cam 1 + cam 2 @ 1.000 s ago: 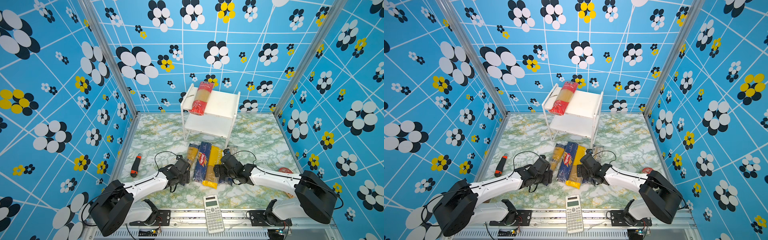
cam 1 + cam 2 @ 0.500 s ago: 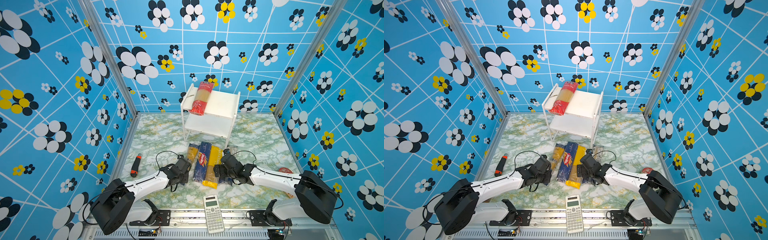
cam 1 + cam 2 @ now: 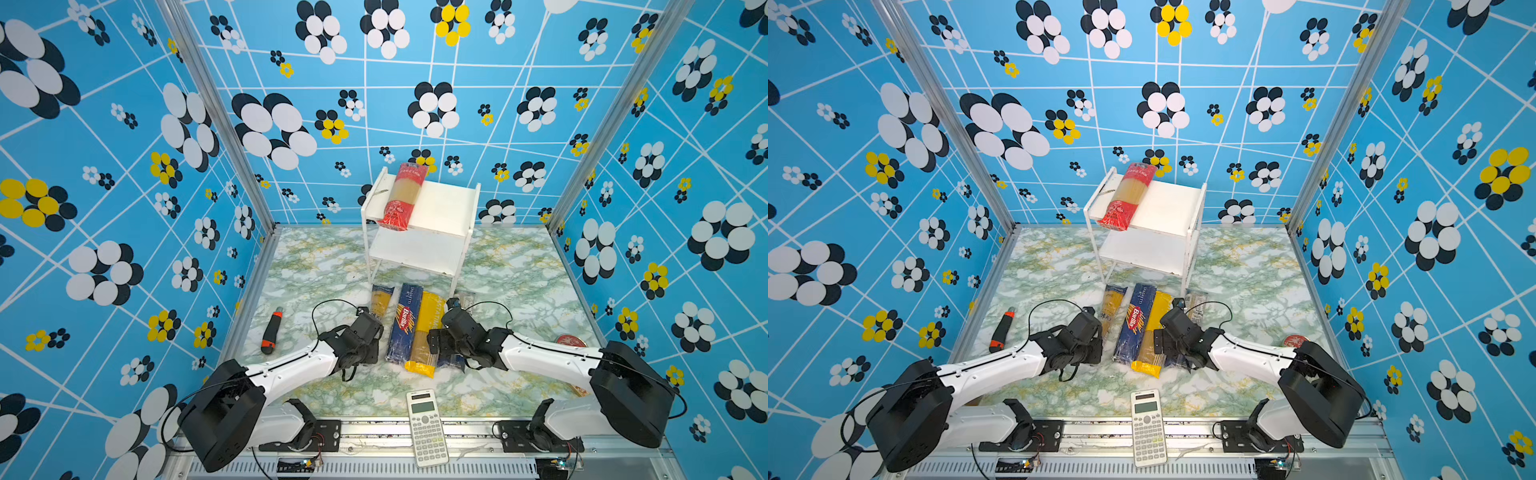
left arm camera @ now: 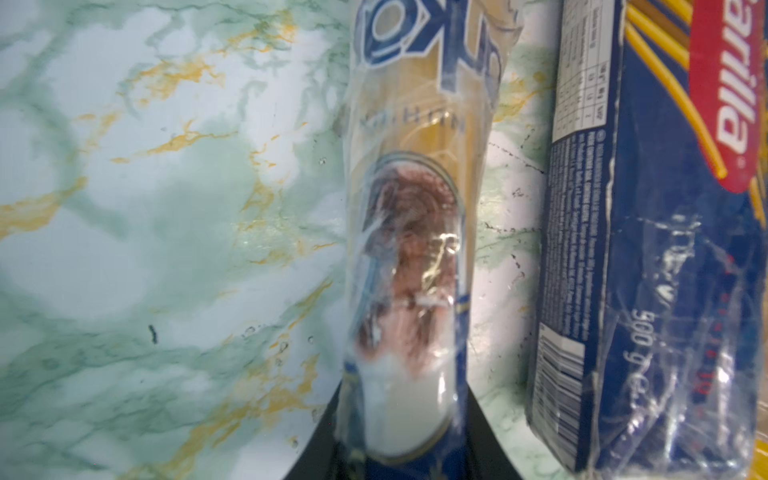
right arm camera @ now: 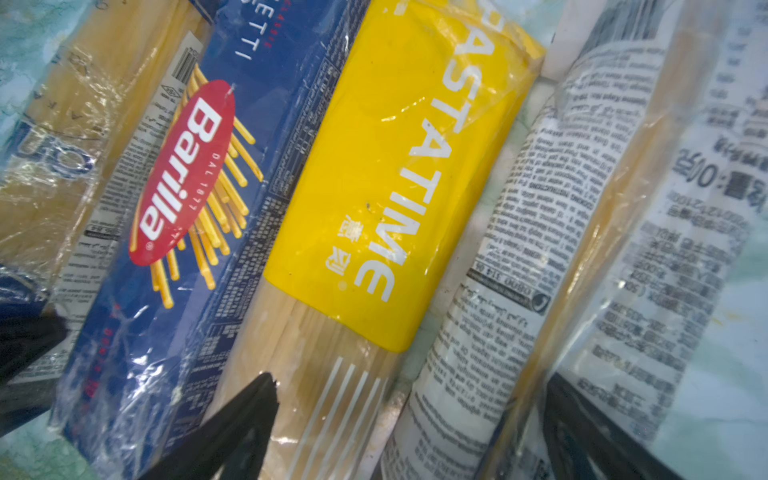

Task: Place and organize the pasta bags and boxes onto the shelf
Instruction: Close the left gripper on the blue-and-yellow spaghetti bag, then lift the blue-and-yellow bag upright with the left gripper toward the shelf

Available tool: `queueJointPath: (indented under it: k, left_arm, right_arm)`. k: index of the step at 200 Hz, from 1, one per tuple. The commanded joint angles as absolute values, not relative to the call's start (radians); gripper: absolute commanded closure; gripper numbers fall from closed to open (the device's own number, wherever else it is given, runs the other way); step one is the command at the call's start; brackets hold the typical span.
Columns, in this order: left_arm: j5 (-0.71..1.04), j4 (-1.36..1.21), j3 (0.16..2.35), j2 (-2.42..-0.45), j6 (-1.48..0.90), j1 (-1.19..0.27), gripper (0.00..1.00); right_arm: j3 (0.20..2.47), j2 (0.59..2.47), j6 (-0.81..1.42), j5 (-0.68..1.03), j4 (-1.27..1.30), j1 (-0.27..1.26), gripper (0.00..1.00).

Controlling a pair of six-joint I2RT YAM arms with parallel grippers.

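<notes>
White two-tier shelf [image 3: 440, 203]: one red-ended clear spaghetti bag [image 3: 402, 195]. Marble worktop [image 3: 316, 266]: four packs [image 3: 405, 320]. Left fingers [image 4: 316, 461] pinch one navy-ended clear bag [image 4: 407, 249]; right fingers [image 5: 241, 419] spread.

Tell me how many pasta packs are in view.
5: red-ended bag on the shelf, upper board; on the table, navy-ended clear bag, Barilla box, yellow bag, printed clear bag. Some may be hidden.

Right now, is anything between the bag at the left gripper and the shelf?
Nothing visible. Only bare table lies between the navy-ended clear bag in the left gripper and the shelf. The red-ended bag covers just the top board's left side.
</notes>
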State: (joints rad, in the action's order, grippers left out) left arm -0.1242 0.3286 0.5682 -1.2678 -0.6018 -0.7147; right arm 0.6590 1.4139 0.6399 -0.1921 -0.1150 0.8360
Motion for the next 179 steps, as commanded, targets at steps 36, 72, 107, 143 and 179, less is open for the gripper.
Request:
queueJointPath:
  k: [36, 72, 107, 143, 179]
  left_arm:
    - [-0.006, 0.461, 0.636, -1.169, -0.551, -0.702, 0.92]
    - [0.148, 0.531, 0.7, -1.112, -0.523, -0.66, 0.96]
    - [0.331, 0.574, 0.728, -1.054, -0.522, -0.61, 0.98]
    - [0.375, 0.657, 0.771, -0.981, -0.532, -0.58, 0.97]
    - [0.49, 0.674, 0.79, -0.916, -0.55, -0.532, 0.98]
  right_arm:
    - [0.65, 1.388, 0.628, -0.155, -0.15, 0.851, 0.01]
    - [0.673, 1.37, 0.605, -0.164, -0.199, 0.851, 0.01]
    - [0.683, 1.33, 0.588, -0.183, -0.242, 0.851, 0.01]
    - [0.679, 1.295, 0.579, -0.203, -0.26, 0.851, 0.01]
    - [0.69, 1.293, 0.575, -0.203, -0.281, 0.85, 0.01]
